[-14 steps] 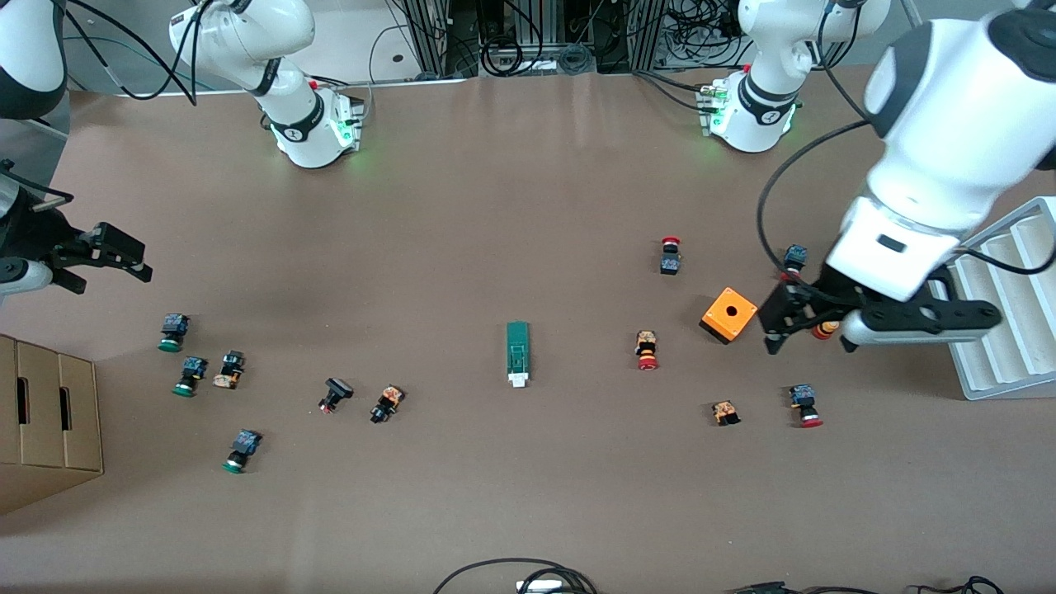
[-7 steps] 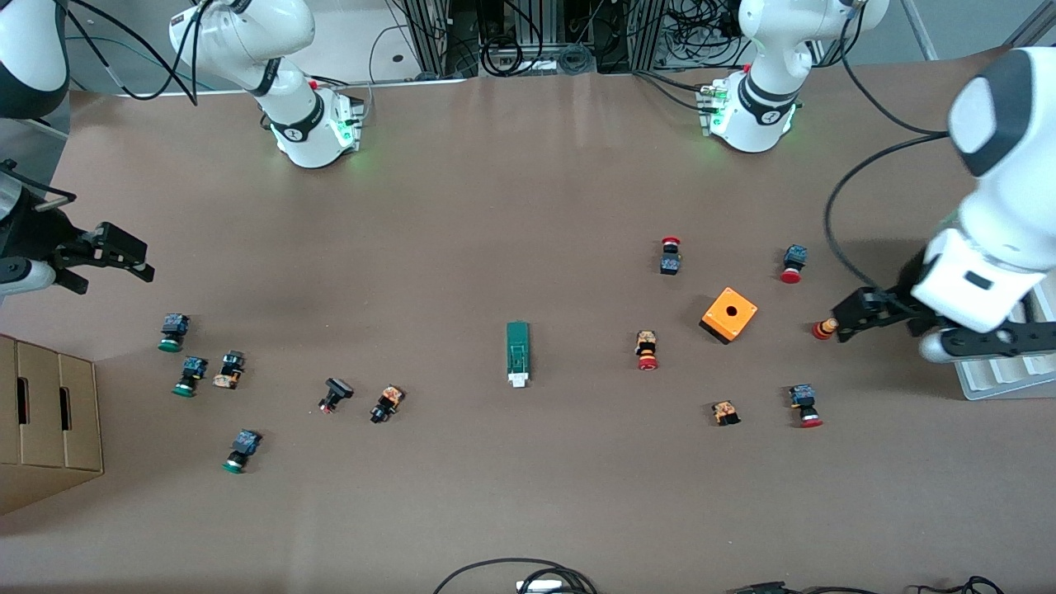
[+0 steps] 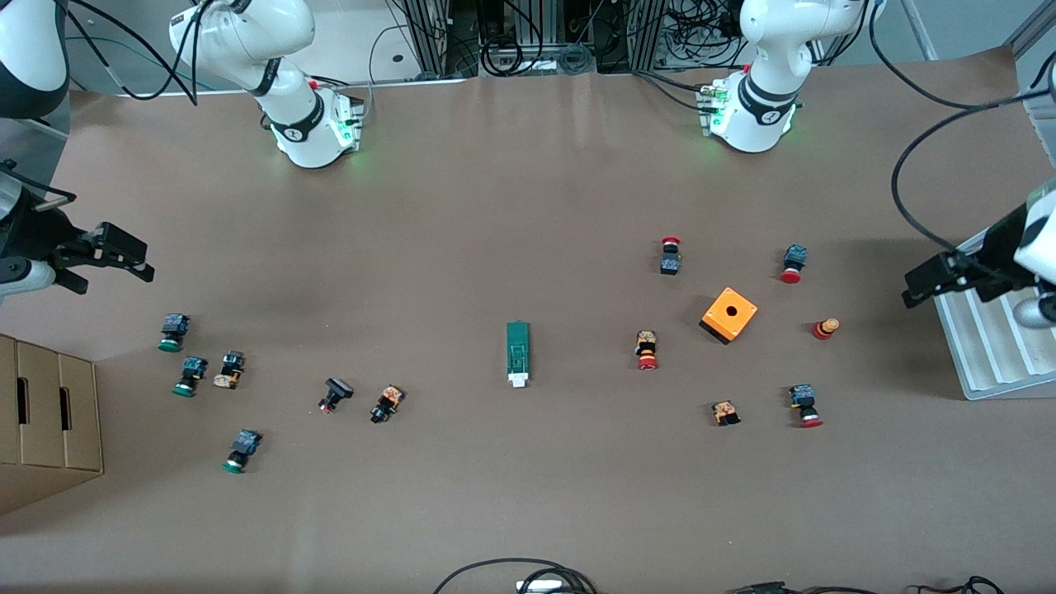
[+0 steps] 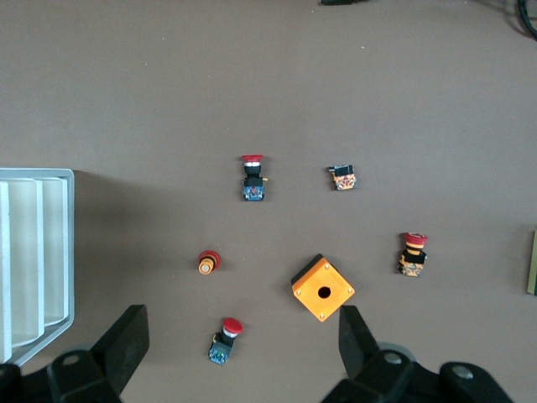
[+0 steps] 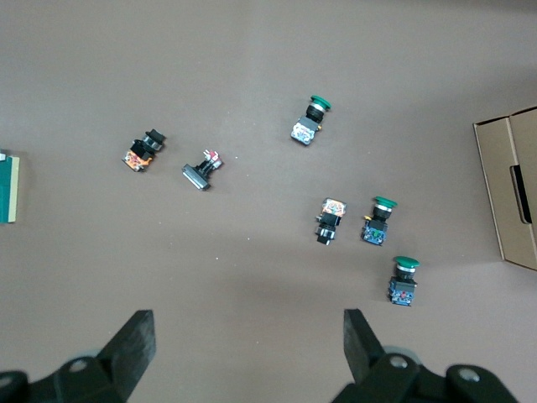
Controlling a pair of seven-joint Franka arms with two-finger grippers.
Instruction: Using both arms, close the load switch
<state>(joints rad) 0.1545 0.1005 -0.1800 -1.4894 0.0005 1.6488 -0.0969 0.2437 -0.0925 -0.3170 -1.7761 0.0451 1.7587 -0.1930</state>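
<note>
The load switch lies flat near the middle of the tabletop, with bare brown surface on all its sides. It is a narrow green bar with a small white piece at the end nearer to the front camera. Nothing touches it.

The left gripper hangs over the edge of the white ribbed tray at the left arm's end, with its jaws wide open and empty. The right gripper hangs over the right arm's end, near the cardboard box, also with jaws spread and empty.

Six small button parts lie toward the right arm's end. Six more, and one orange box with a hole, lie toward the left arm's end.
</note>
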